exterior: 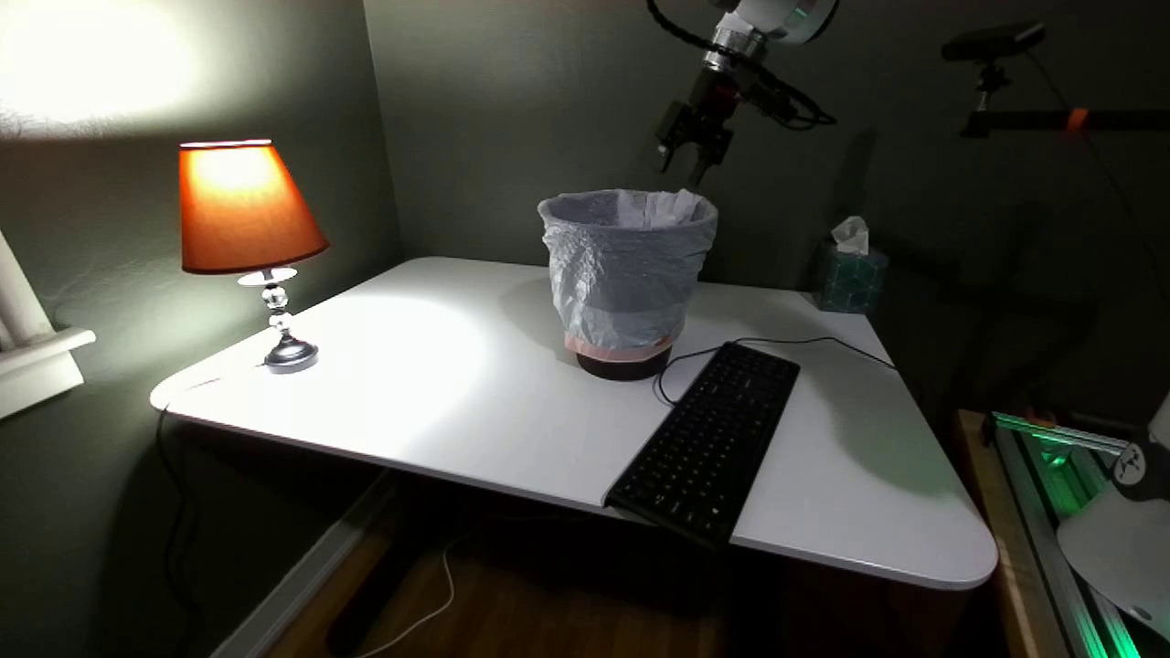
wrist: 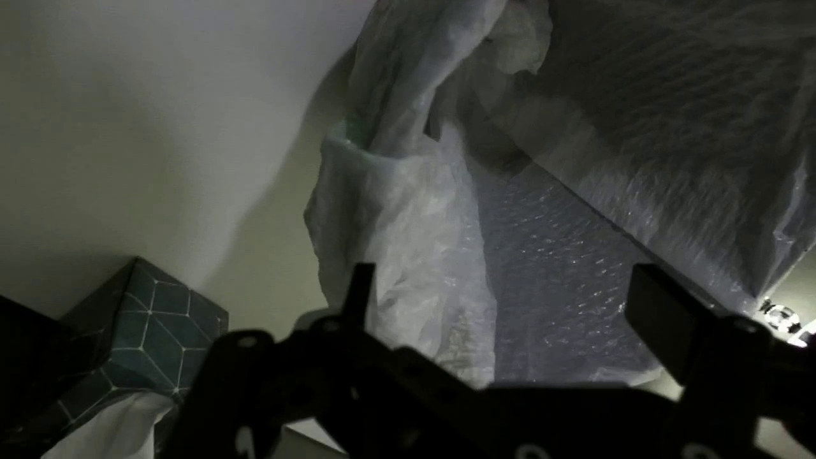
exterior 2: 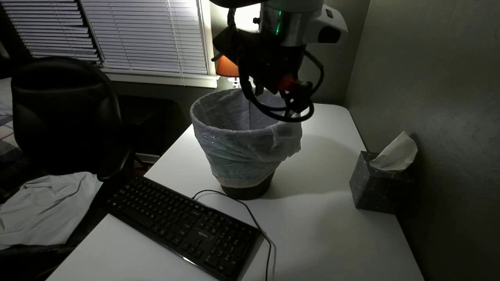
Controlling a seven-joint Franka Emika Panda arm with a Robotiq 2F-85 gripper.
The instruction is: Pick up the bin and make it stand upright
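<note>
"Where is the bin?"

"In an exterior view the bin (exterior: 629, 288) stands upright on the white desk (exterior: 475, 411), near the centre of the frame, its wide rim at the top and its narrow dark base on the surface. A pale, crinkled liner (exterior 2: 242, 144) is folded over the rim."

"And the gripper?"

"The gripper (exterior: 681, 172) hangs above the bin, upper right of centre, fingers pointing down. In both exterior views it is over the right-hand part of the rim."

"Is it holding anything?"

"No. In the wrist view its fingers (wrist: 666, 319) stand wide apart in the lower half of the frame, with the liner and the bin's inside showing in the gap. Whether a fingertip brushes the liner, I cannot tell."

"What else is around?"

"In an exterior view, a black keyboard (exterior: 717, 429) lies slantwise below and right of the bin, near it but apart, its lower end past the desk's edge. A lit orange lamp (exterior: 242, 210) stands at the left, a tissue box (exterior: 852, 279) at the right."
</note>
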